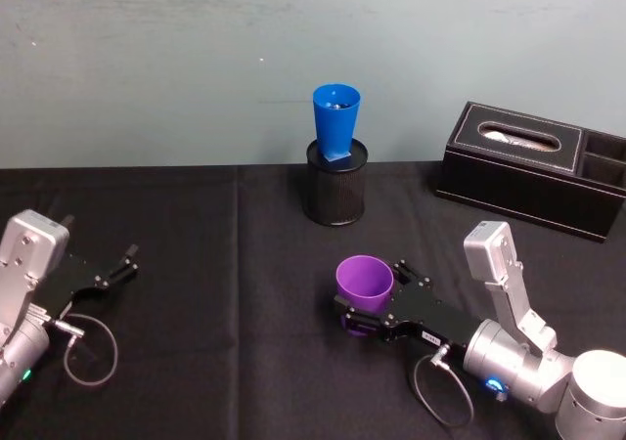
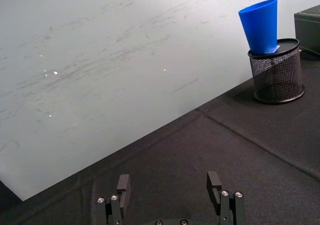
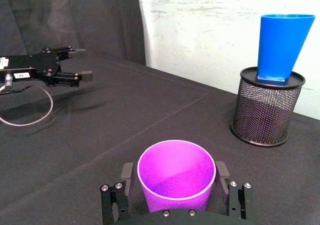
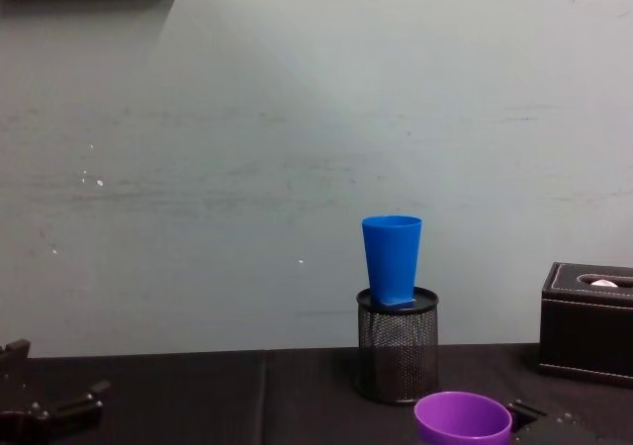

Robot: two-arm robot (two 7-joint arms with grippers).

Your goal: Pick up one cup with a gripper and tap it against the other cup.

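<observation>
Open around the purple cup (image 1: 364, 280), the right gripper (image 1: 380, 299) lies low over the black tablecloth (image 1: 215, 342), near the front and right of centre. Its fingers (image 3: 127, 173) are open on opposite sides of the cup's wall, mouth upward. The cup's base is on the cloth.

The blue cup (image 1: 335, 119) stands upright, base seated on the closed top of the black mesh pen holder (image 1: 335, 194), at the table's far edge by the wall, well apart from the purple cup.

The left gripper (image 1: 122, 262) hovers far left over the cloth, fingers spread wide, nothing held.

A black tissue box (image 1: 518, 166) sits far right.
</observation>
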